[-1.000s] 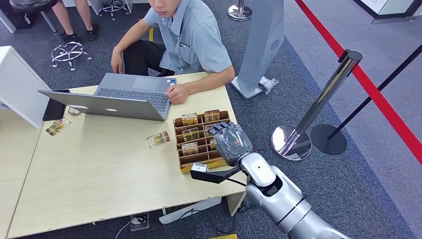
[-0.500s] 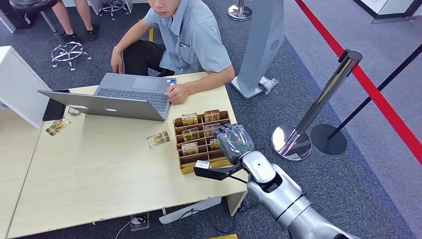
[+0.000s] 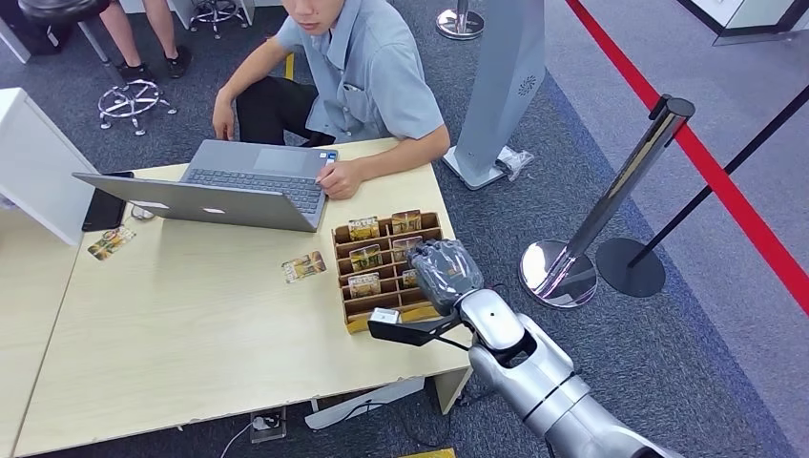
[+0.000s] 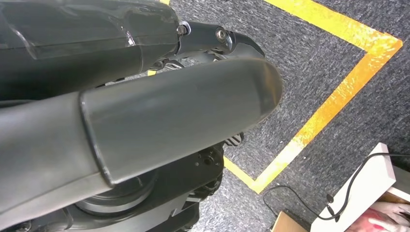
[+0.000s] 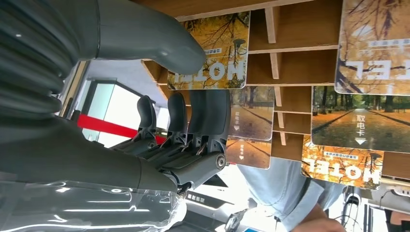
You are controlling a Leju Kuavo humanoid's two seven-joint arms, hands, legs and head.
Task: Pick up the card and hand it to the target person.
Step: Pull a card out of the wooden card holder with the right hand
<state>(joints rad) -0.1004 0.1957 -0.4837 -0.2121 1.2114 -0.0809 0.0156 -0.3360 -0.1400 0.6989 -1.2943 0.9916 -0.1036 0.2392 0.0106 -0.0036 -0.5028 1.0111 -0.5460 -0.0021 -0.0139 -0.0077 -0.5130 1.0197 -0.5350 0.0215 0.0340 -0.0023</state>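
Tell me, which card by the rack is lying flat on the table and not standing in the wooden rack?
The loose card, flat on the table between the laptop and the wooden rack. The other cards near it stand in the rack's slots.

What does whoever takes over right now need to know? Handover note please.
Right hand: over the right-hand slots of the wooden card holder, fingers against a card in a slot; whether it is gripped cannot be told.
Left hand: hanging low, wrist camera sees floor; state cannot be told.
Cards stand in the holder; two loose cards lie on the table left of it.
Person sits at the far side with a laptop.
Done: reach. Left: secure the card, lift, hand over.
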